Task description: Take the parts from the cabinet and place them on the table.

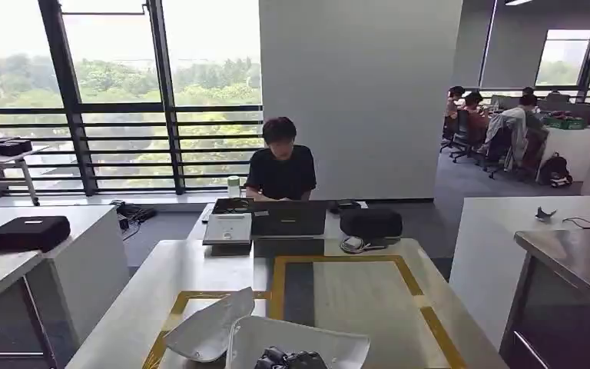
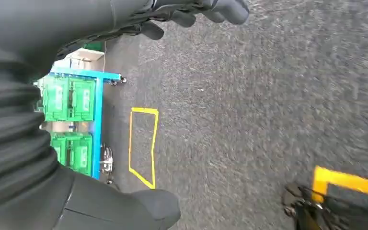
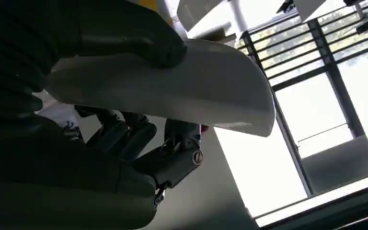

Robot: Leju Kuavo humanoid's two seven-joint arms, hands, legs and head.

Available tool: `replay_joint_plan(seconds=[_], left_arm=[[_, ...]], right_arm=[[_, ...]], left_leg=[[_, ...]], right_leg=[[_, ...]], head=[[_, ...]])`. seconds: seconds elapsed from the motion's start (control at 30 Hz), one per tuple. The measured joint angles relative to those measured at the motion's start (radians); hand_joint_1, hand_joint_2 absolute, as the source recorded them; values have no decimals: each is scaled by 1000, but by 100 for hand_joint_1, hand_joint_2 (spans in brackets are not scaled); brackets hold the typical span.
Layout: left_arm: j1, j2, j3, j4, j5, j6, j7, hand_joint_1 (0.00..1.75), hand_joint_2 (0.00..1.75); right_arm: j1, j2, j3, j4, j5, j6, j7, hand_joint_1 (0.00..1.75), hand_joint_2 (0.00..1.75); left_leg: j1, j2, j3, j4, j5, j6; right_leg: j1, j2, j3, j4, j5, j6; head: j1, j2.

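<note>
Delivery is being judged partly done: one white part (image 1: 209, 327) is lying on the table (image 1: 369, 300), while a second white part (image 3: 172, 91) is being gripped by the right hand (image 3: 139, 139) above it. The left hand (image 2: 191, 12) is hanging over the floor with fingers curled, holding nothing.

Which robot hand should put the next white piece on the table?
The right robot hand: it grips the curved white plastic shell above the white table. The left robot hand hangs over grey floor.
</note>
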Motion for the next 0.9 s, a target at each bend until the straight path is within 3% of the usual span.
replay_joint_plan(seconds=[0.03,0.1,0.13,0.17,0.2,0.23,0.27,0.3,0.33,0.37,0.43,0.47,0.5,0.53,0.57,0.6,0.63,0.67,0.7,0.73,0.77,0.8,0.83,0.9], left_arm=[[-1,-2,0,1,0,0,-1,0,175],[1,0,0,0,0,0,0,0,175],[3,1,0,0,0,0,1,0,175],[4,2,0,0,0,0,3,0,175],[5,3,0,0,-1,0,3,0,175],[4,3,0,0,-1,0,3,0,175],[5,3,0,0,-3,0,3,0,175],[7,3,0,0,-5,0,2,0,175],[6,3,0,1,-6,0,1,0,175],[5,3,0,0,-6,-2,2,0,175],[5,2,0,1,-6,-2,2,0,175],[4,-1,0,1,-7,-2,2,0,175],[4,0,0,0,-7,-2,2,0,175],[3,1,0,0,-8,-2,2,0,175],[1,2,0,0,-8,-2,2,0,175],[1,2,0,0,-8,-2,2,0,175],[2,2,0,0,-8,-2,2,0,175],[3,2,0,0,-9,-3,1,0,175],[2,2,0,0,-11,-5,-1,0,175],[1,1,0,0,-14,-6,-3,0,175],[-1,0,0,0,-19,-6,-5,0,175],[-2,0,-1,0,-23,-6,-5,0,175],[-8,-3,-1,0,-29,-7,-5,0,175],[-22,-3,-3,0,-40,-13,-3,0,175]], right_arm=[[0,0,0,0,0,0,-1,175,175],[4,0,0,0,0,0,-1,175,175],[5,0,0,0,0,0,-1,175,175],[7,0,0,0,0,0,-1,175,175],[7,0,0,0,0,0,-1,175,175],[7,0,0,0,0,0,-1,175,175],[7,1,0,0,1,0,-1,175,175],[7,0,0,0,1,1,-1,175,175],[7,1,1,2,1,3,-1,175,175],[6,1,1,2,1,4,0,175,175],[3,1,-1,2,1,1,-1,175,175],[2,1,-2,2,1,2,0,175,175],[1,1,-2,2,1,1,-2,175,175],[-2,1,-2,2,1,2,-2,175,175],[-1,0,-2,2,1,2,-1,175,175],[0,0,-2,3,0,3,-2,175,175],[0,0,-2,6,-7,9,-2,175,175],[-1,0,-2,10,-18,17,-4,175,175],[-4,0,-4,18,-34,27,-7,175,175],[-10,1,-6,31,-47,33,-9,175,175],[-20,4,-12,52,-63,35,-10,175,175],[-36,8,-20,83,-73,36,-13,175,175],[-58,15,-30,133,-82,37,-18,175,175],[-107,37,-54,248,-96,43,-24,175,175]], left_leg=[[0,0,-50,73,-13,-4],[0,1,-134,176,-101,-8],[0,1,-161,195,-136,-7],[0,1,-171,181,-142,-6],[0,1,-166,136,-120,-2],[0,1,-148,59,-67,1],[0,1,-127,-21,2,5],[0,3,-116,-95,97,9],[-3,4,-123,-108,95,12],[-6,4,-110,-105,87,18],[-3,4,-101,-110,86,31],[4,1,-85,-111,85,35],[4,2,-72,-115,77,41],[4,2,-64,-118,70,46],[4,1,-57,-119,61,47],[4,1,-48,-120,52,48],[4,1,-36,-119,43,47],[4,0,-22,-119,31,46],[4,-2,-7,-119,21,44],[4,-4,8,-119,11,42],[4,-5,22,-119,1,40],[5,-5,20,-122,-9,39],[0,-7,36,-114,-19,32],[0,-10,44,-118,-27,19]], right_leg=[[0,0,9,0,-11,-6],[1,1,29,0,-33,-9],[1,3,42,0,-44,-8],[1,5,57,0,-55,-7],[1,7,74,0,-68,-5],[1,8,94,0,-82,-3],[1,7,111,0,-96,-1],[2,6,112,0,-109,4],[7,11,125,11,-121,9],[8,11,125,4,-135,18],[10,11,138,10,-126,28],[9,11,132,28,-128,30],[7,8,105,85,-110,37],[4,5,55,161,-104,46],[1,3,0,236,-124,51],[-1,2,-49,291,-167,56],[-3,0,-89,325,-216,57],[-5,-1,-109,318,-234,56],[-5,-1,-109,280,-222,54],[-4,-1,-96,215,-180,50],[-2,-1,-76,133,-110,41],[2,-2,-55,47,-17,30],[12,3,-56,15,20,27],[11,4,-46,11,22,21]], head=[[-3,0],[-3,0],[-3,0],[-3,0],[-4,0],[-4,0],[-5,0],[-5,0],[-6,0],[-2,0],[-3,0],[-3,0],[-2,0],[-1,0],[-1,0],[1,0],[1,0],[2,0],[2,0],[3,0],[3,0],[3,0],[1,0],[2,0]])
